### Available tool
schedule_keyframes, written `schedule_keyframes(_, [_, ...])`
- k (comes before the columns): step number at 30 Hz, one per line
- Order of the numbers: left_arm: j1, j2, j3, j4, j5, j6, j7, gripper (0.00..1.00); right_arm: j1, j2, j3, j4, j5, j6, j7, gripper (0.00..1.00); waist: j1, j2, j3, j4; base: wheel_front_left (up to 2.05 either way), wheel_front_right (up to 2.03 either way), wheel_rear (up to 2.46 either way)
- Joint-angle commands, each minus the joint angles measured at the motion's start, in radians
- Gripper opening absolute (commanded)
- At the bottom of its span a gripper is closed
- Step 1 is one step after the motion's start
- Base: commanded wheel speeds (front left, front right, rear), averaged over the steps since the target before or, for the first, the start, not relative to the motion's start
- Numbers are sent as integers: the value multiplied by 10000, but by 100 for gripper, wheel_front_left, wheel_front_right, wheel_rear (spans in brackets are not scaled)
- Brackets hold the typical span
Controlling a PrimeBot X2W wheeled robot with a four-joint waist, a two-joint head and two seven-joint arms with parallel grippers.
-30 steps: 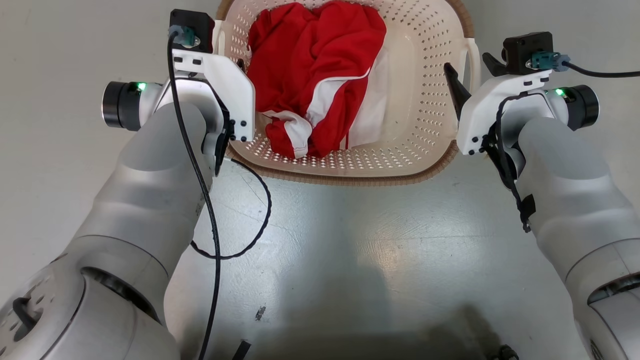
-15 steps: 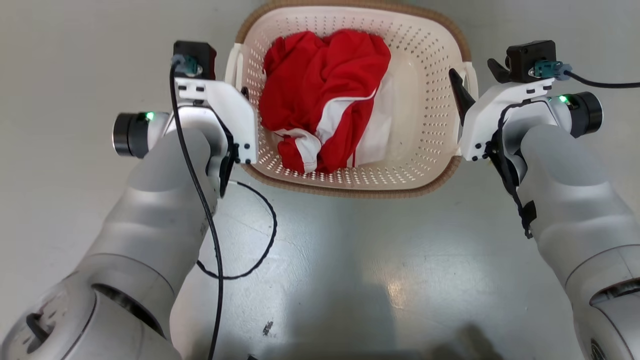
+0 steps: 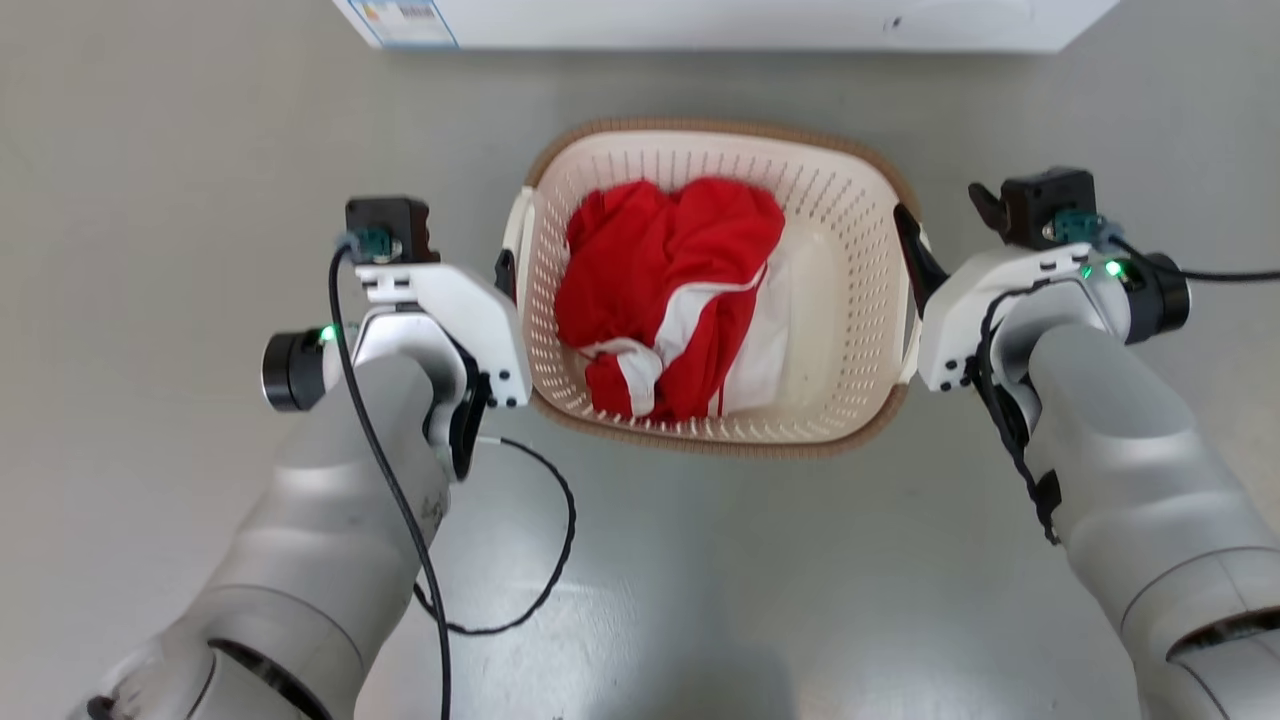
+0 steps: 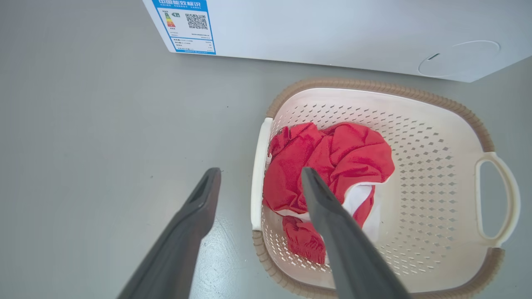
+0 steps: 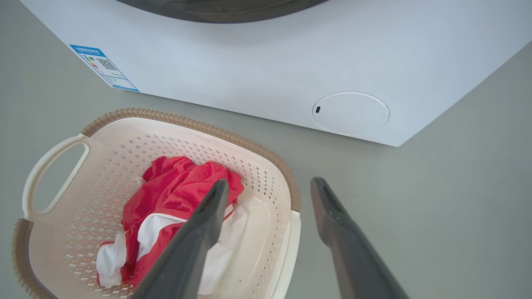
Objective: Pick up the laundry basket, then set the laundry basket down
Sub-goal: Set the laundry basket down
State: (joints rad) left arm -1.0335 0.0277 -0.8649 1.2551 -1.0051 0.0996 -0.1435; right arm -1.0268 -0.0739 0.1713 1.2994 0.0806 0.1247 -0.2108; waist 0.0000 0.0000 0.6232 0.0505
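The laundry basket sits on the grey floor directly in front of the robot, between its two arms and just short of the white washing machine. A crumpled red and white garment lies inside, toward the basket's left half.

The left gripper is released, its two dark fingers spread wide. In the left wrist view they straddle the basket's left handle: one finger over bare floor, the other over the garment. Neither finger touches the handle.

The right gripper is likewise spread and holds nothing. In the right wrist view its inner finger crosses over the basket's interior and its outer finger over the floor, with the right handle between them.

A blue energy label marks the machine's lower corner, and a round service cover sits near its other corner. A black cable loops below the left forearm.
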Motion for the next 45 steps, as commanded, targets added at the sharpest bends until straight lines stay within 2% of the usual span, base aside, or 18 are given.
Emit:
schedule_keyframes(1, [257, 226, 183, -70, -106, -83, -243, 100, 435, 236, 98, -197, -82, 60, -255, 100, 0, 0, -636, 42, 0, 0, 0])
schedule_keyframes(11, [974, 258, 191, 28, -163, -584, -921, 100, 1269, 236, -290, -700, -403, 60, -495, 100, 0, 0, -2095, 56, 0, 0, 0])
schedule_keyframes(18, [1492, 558, 397, -298, -13, -886, -1170, 100, 2206, 237, -474, -1755, -580, 60, -506, 100, 0, 0, -3104, -55, 0, 0, 0])
schedule_keyframes(28, [3076, 1359, 1816, -2853, 1196, -337, -1180, 100, 3506, 113, -897, -3178, -958, 60, -508, 100, 0, 0, -4235, -89, 0, 0, 0])
schedule_keyframes(45, [6401, 2079, 4335, -6437, 2763, 439, -1182, 100, 5772, -138, -1234, -5573, -971, 60, -509, 100, 0, 0, -5451, -117, 0, 0, 0])
